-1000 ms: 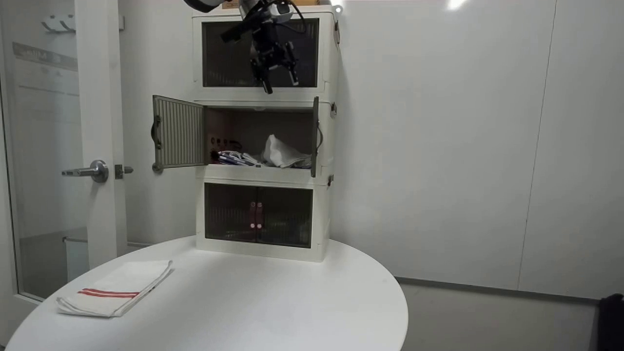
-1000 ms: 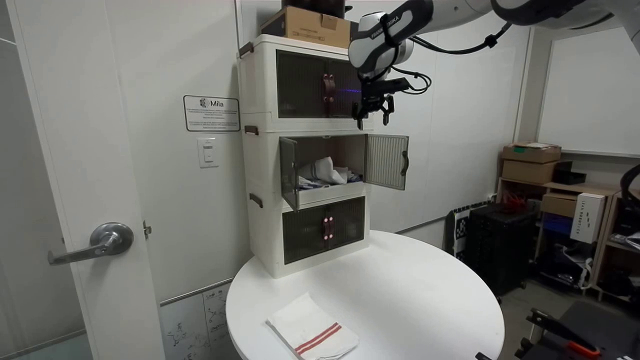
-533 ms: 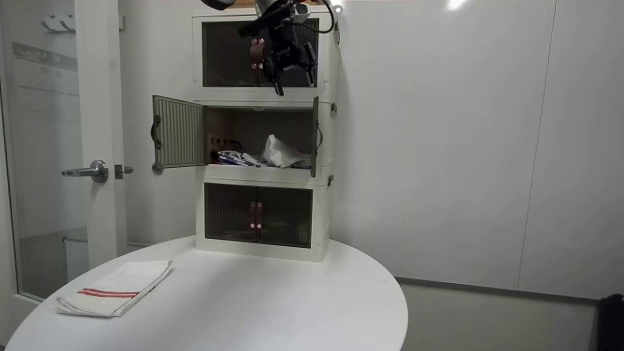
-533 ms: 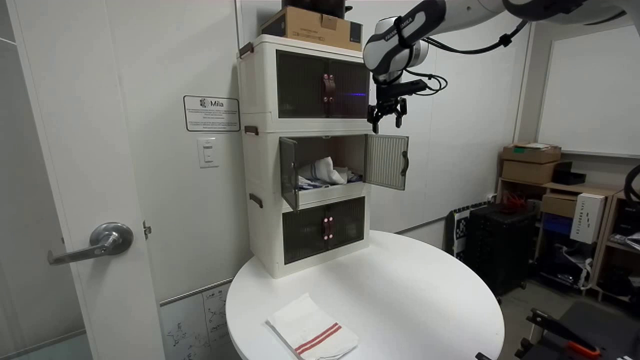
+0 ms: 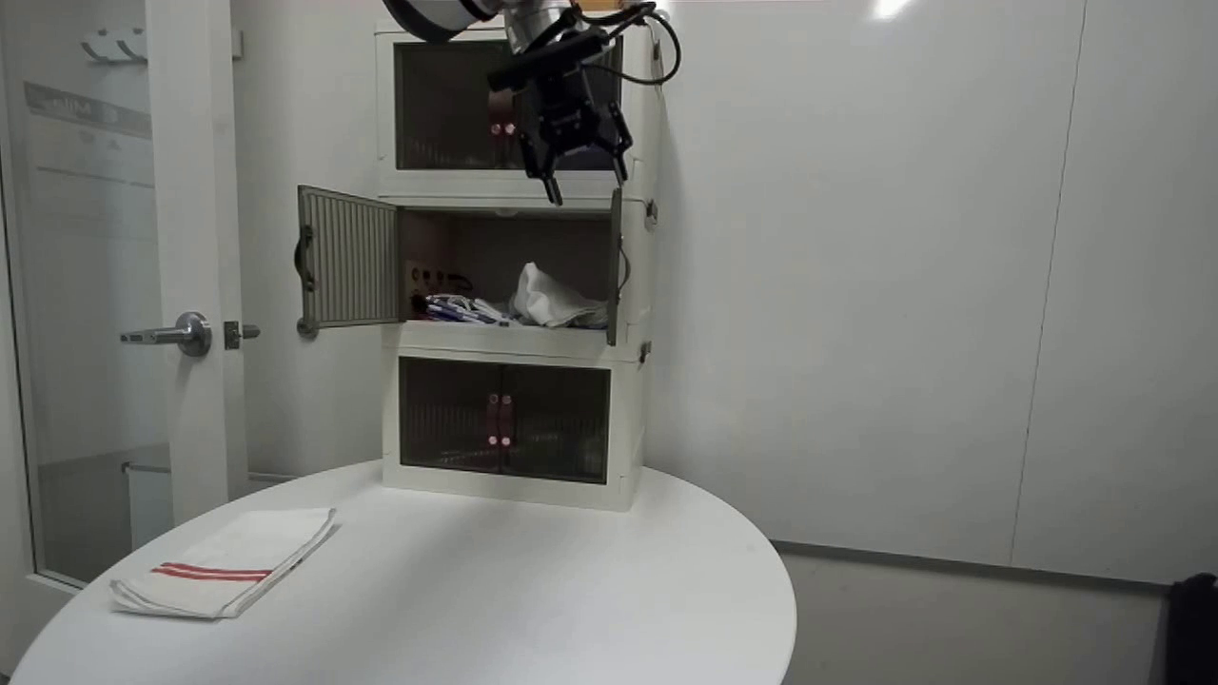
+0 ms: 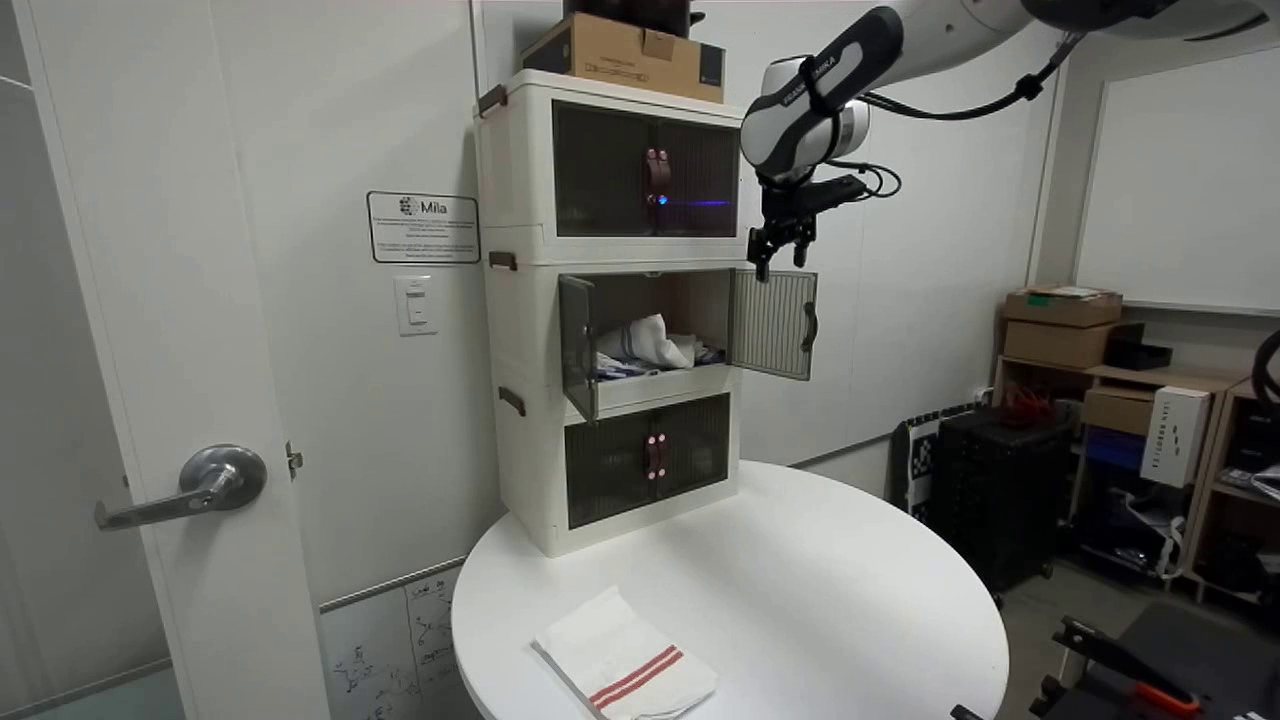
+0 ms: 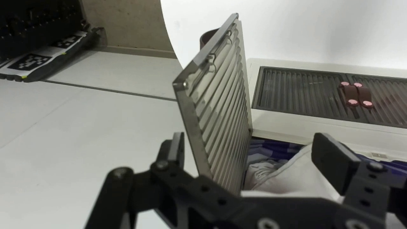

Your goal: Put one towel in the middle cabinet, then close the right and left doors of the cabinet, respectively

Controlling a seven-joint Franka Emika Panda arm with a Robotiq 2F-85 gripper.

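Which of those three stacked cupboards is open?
The middle cupboard: both its doors stand swung out, while the top cupboard and bottom cupboard have theirs shut.

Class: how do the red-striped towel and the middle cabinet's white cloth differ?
The red-striped towel lies on the table; the white cloth is inside the middle cabinet. The towel is folded flat; the cloth is bunched up. The towel bears red stripes; the cloth shows no red. Both are mostly white.
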